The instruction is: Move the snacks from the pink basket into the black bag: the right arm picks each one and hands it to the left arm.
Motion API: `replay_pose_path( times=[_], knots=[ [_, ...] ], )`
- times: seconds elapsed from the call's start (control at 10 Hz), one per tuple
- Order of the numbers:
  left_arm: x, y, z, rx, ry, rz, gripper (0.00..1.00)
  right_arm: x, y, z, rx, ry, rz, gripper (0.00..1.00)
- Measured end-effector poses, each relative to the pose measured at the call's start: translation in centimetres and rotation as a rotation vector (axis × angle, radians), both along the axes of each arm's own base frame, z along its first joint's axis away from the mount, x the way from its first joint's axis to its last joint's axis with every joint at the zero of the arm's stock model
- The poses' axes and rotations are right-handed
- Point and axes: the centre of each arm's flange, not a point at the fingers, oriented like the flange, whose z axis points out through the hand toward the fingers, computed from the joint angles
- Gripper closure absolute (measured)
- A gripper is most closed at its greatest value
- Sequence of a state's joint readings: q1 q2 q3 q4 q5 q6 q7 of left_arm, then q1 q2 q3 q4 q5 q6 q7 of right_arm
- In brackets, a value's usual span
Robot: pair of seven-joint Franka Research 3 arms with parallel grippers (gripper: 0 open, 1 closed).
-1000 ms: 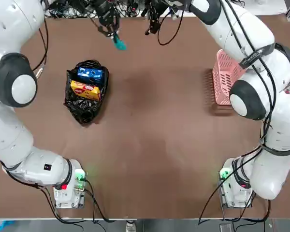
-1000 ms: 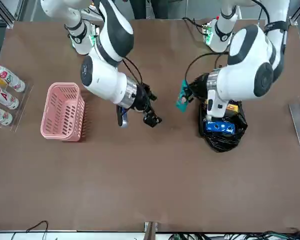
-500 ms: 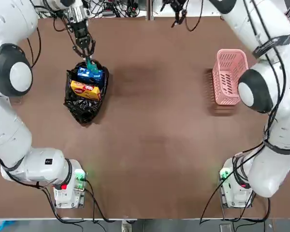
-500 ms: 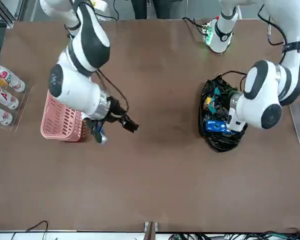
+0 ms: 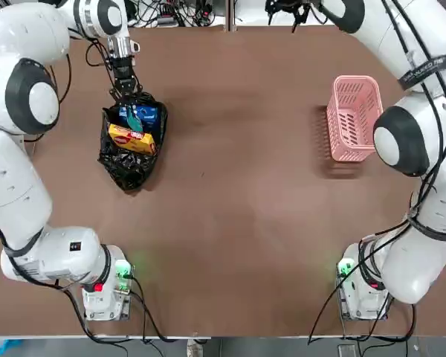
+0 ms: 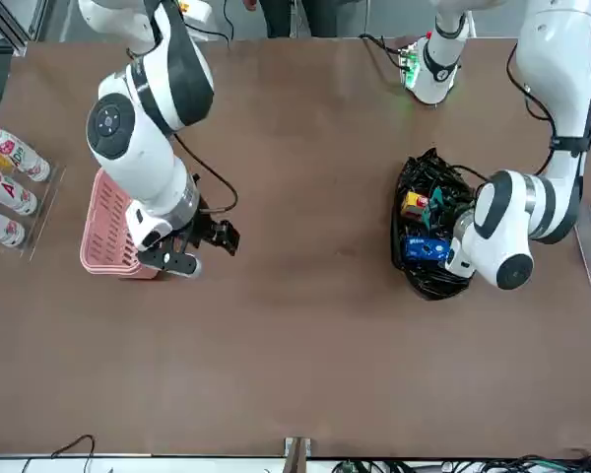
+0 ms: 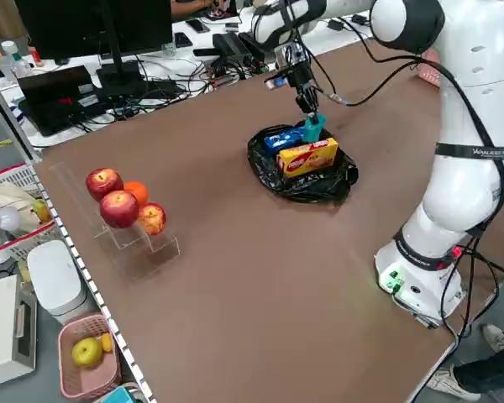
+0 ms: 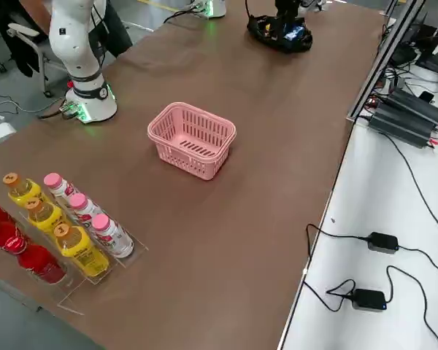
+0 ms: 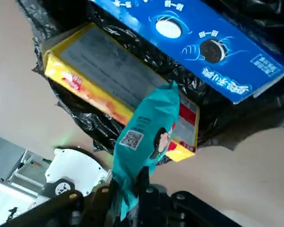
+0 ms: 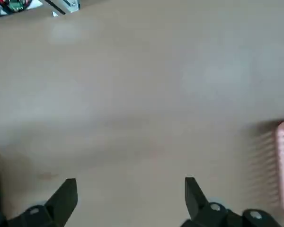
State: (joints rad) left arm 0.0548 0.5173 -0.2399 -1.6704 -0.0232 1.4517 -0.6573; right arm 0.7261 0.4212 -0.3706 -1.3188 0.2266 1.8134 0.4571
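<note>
The black bag (image 5: 126,165) lies on the left half of the table, its mouth open. Inside it lie a blue snack (image 5: 149,114) and a yellow snack (image 5: 131,138). My left gripper (image 5: 125,87) hangs over the bag's far rim, shut on the green/teal snack (image 9: 147,128), whose free end dips into the bag's mouth (image 7: 312,128). The pink basket (image 5: 354,119) stands on the right half with nothing inside it (image 8: 193,142). My right gripper (image 10: 130,198) is open and holds nothing, up in the air over the table's far side (image 5: 286,6), to the side of the basket.
A rack of bottles (image 8: 58,226) stands past the basket on the robot's right. Red and orange fruits (image 7: 122,206) sit on a clear stand at the robot's left. Cables and electronics (image 5: 186,11) crowd the far edge.
My left gripper carried the green/teal snack from the table's far middle to the bag and lowered it into the mouth. My right gripper drew back toward the basket's side.
</note>
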Motion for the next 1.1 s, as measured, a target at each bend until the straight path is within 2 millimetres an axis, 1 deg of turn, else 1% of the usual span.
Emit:
replay_pose_path(
  times=[0.1, 0.2, 0.3, 0.4, 0.5, 0.6, 0.7, 0.8, 0.9, 1.0, 1.1],
  knots=[
    [-0.1, -0.1, -0.7, 0.007, 0.009, -0.009, 0.74, 0.1, -1.2, 0.3, -0.031, -0.012, 0.062, 0.0],
    [0.0, 0.0, -0.8, 0.008, 0.009, -0.01, 0.61, 0.2, -2.9, 0.5, -0.046, -0.017, 0.114, 0.0],
    [0.3, 0.1, -0.4, 0.007, -0.002, -0.008, 0.44, 0.4, -5.0, 0.8, -0.065, -0.022, 0.16, 0.0],
    [0.9, 0.1, 0.3, 0.004, -0.022, -0.004, 0.31, 0.7, -7.5, 1.3, -0.081, -0.027, 0.202, 0.0],
    [1.8, 0.5, 1.6, 0.004, -0.054, 0.011, 0.16, 0.7, -10.1, 1.9, -0.089, -0.031, 0.235, 0.0],
    [3.0, 2.0, 3.7, -0.007, -0.101, 0.047, 0.03, 0.6, -12.9, 2.6, -0.098, -0.036, 0.259, 0.0],
    [3.9, 3.8, 6.4, -0.025, -0.15, 0.092, 0.0, 0.2, -15.5, 3.6, -0.115, -0.025, 0.271, 0.0],
    [4.3, 5.5, 9.4, -0.046, -0.2, 0.129, 0.0, -0.6, -17.8, 4.8, -0.142, 0.001, 0.278, 0.0],
    [4.3, 6.5, 12.5, -0.059, -0.251, 0.144, 0.0, -1.8, -19.9, 6.4, -0.157, 0.027, 0.289, 0.0],
    [3.9, 6.6, 15.4, -0.07, -0.3, 0.126, 0.0, -3.0, -22.3, 8.0, -0.153, 0.039, 0.299, 0.0],
    [3.4, 6.4, 18.0, -0.08, -0.346, 0.098, 0.0, -4.3, -25.2, 9.2, -0.146, 0.041, 0.292, 0.0]
  ],
)
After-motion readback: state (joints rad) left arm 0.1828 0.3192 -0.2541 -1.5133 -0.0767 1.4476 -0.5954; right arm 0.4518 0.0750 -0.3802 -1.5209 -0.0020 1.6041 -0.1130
